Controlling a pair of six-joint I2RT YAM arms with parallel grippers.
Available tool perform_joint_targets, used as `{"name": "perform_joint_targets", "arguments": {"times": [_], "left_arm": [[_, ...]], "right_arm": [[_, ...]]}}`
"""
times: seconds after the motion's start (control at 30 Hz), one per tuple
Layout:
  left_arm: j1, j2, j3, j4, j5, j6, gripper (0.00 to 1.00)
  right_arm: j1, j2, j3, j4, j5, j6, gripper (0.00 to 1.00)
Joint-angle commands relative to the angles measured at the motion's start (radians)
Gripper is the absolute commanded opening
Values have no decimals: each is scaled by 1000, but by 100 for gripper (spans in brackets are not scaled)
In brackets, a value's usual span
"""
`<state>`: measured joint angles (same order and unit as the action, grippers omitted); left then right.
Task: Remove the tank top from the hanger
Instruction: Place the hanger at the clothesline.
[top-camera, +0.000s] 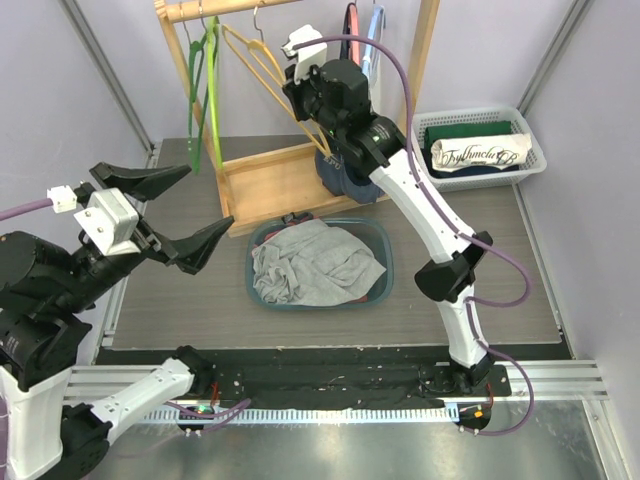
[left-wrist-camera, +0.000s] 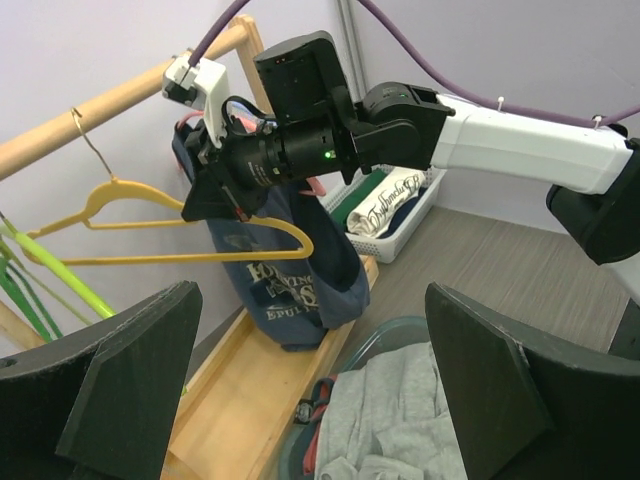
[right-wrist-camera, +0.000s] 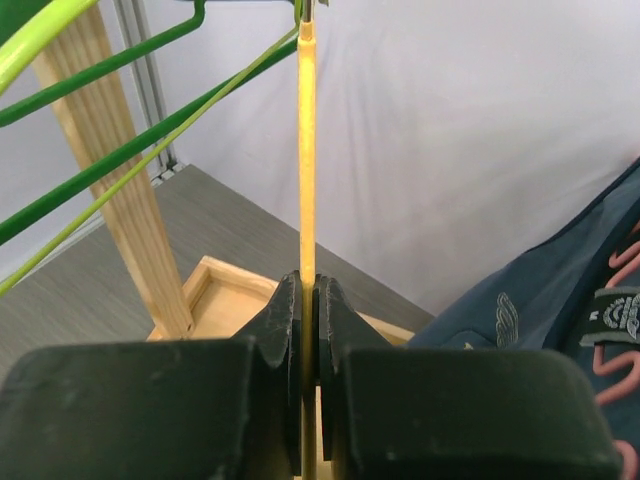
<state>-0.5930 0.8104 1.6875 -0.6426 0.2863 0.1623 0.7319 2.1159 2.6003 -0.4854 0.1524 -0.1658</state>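
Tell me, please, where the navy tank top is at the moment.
In the left wrist view, the navy tank top hangs at centre on the wooden rack, just right of the yellow hanger that the right hand grips.

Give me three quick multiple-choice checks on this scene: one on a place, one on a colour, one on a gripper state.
1. Where is the grey garment? A) hanging up B) in the teal tub C) held by an arm
2. What colour is the hanger in the right gripper? A) green B) pink C) yellow
3. How is the left gripper? A) open, empty B) shut on cloth C) shut on a hanger

Answers: 1 B, it lies crumpled inside the tub. 2 C, the fingers pinch the yellow hanger in the right wrist view. 3 A, its fingers stand spread with nothing between them.
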Motion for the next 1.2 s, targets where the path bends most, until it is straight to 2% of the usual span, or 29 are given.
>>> {"name": "perform_joint_targets", "arguments": {"times": [0.0,0.17,0.33,1.17], "left_arm": [[1,-25,-18,14,-41,29,100],[-4,-96,-121,77,-59,51,100],[-5,-105,-140,75,-81,51,100],[-4,-119,-169,135,-98,5,100]], "right_arm": [[-37,7,60,192,12,14,1],[-75,29,63,284,-22,52,1],[-120,61,70,346,-65,92,1],[-152,147,78,309,-140,164,1]]}}
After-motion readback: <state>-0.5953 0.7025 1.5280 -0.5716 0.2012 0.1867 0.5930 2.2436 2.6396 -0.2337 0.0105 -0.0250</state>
